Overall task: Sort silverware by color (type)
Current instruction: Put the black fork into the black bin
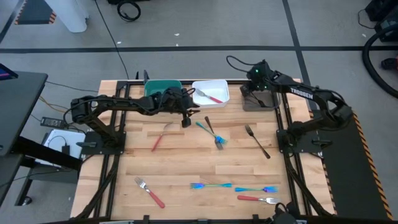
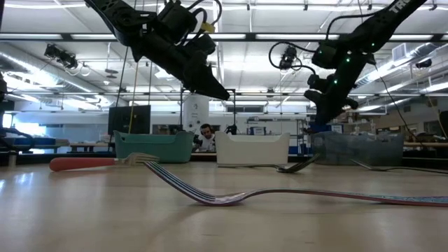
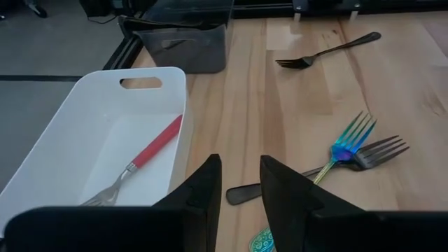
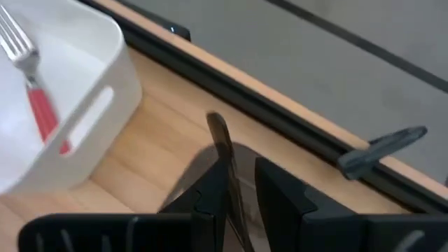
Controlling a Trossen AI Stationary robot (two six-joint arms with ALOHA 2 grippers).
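The right gripper (image 4: 241, 199), part open around 1 dark fork (image 4: 225, 164), hovers over the dark bin (image 1: 259, 99) for release, while the left gripper (image 3: 239, 189) hangs empty, jaws apart, beside the white bin (image 3: 84, 133).

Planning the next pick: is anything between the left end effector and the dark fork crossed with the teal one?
Only the teal fork, crossing the dark fork near its tines. The open left end effector hovers near that fork's bare handle end, with nothing between.
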